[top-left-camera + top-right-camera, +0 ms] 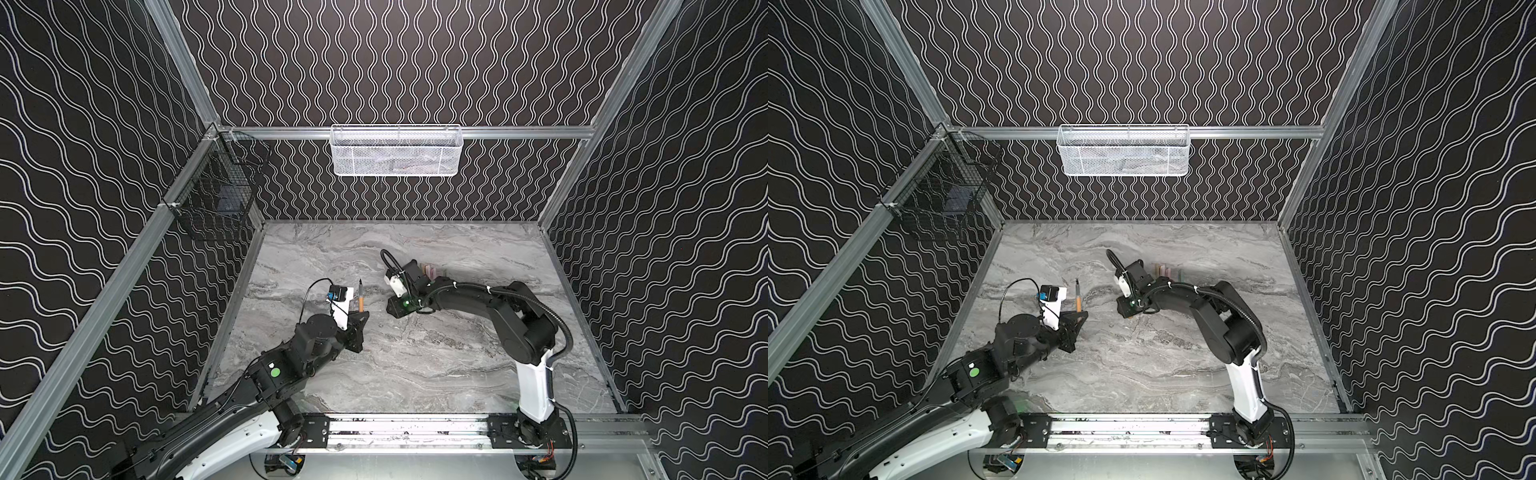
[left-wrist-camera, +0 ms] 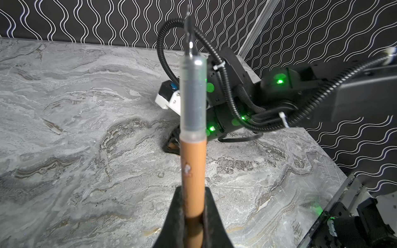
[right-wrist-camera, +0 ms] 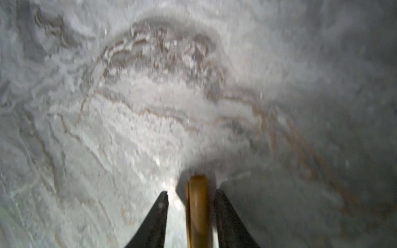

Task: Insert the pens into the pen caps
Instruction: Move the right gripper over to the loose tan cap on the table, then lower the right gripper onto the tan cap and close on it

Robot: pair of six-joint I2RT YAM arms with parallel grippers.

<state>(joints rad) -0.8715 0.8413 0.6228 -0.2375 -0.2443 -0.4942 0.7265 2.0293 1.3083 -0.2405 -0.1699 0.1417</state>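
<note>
Tan-orange pen point(image 2: 194, 171); grey marbled table point(image 1: 415, 374); black wavy-lined walls point(image 1: 415, 62).

Over the counter point(image 1: 415, 374), the left claw point(image 2: 193, 199) holds a pen point(image 1: 361, 300) left of centre, tip toward the back wall point(image 1: 415, 62), the right claw point(image 3: 191, 195) sits to its right with a pen cap point(image 3: 198, 204) between its parted fingers point(image 3: 227, 219), and a row of pens point(image 1: 1168, 271) lies behind that claw.

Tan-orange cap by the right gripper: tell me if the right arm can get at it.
Probably yes: the tan-orange cap sits between the jaws of the open right gripper on the table, nothing blocking; the left gripper, holding the tan-orange pen, is well clear.
</note>
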